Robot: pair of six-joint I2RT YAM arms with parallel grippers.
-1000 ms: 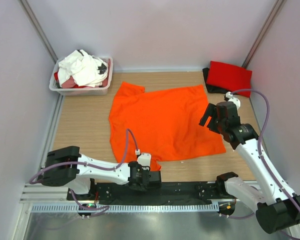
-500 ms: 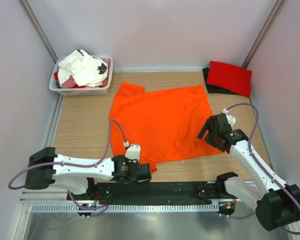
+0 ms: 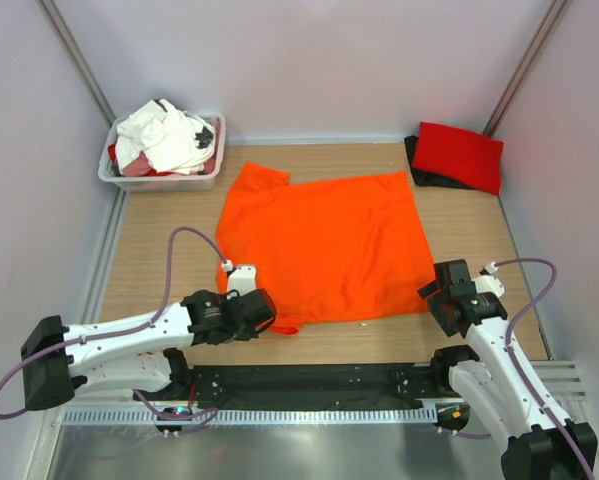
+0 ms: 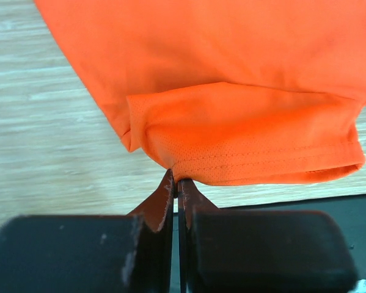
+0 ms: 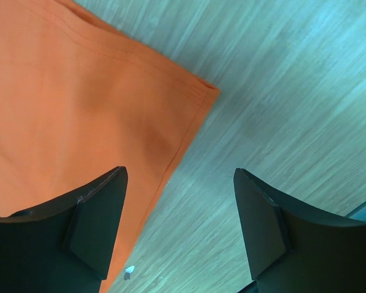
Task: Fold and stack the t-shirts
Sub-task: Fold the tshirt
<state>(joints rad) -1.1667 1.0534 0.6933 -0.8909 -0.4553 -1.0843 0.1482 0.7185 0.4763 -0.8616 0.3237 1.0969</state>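
Observation:
The bright orange t-shirt (image 3: 324,245) lies spread flat on the wooden table. My left gripper (image 3: 266,312) is at its near left corner. In the left wrist view the gripper (image 4: 176,182) is shut on the hem of the shirt's folded-under sleeve (image 4: 250,140). My right gripper (image 3: 431,296) is open, low over the shirt's near right corner. In the right wrist view the gripper (image 5: 179,204) has one finger over the cloth (image 5: 66,110) and the other over bare wood. A folded red t-shirt (image 3: 461,155) lies on a black one (image 3: 424,172) at the back right.
A white plastic tub (image 3: 204,178) at the back left holds a heap of white shirts (image 3: 164,135). A small white scrap (image 5: 129,269) lies on the wood by the shirt's near edge. The black rail (image 3: 319,378) runs along the near edge.
My left gripper has moved left and back, away from the near edge. My right gripper has come back and down from the shirt's right edge to its near right corner.

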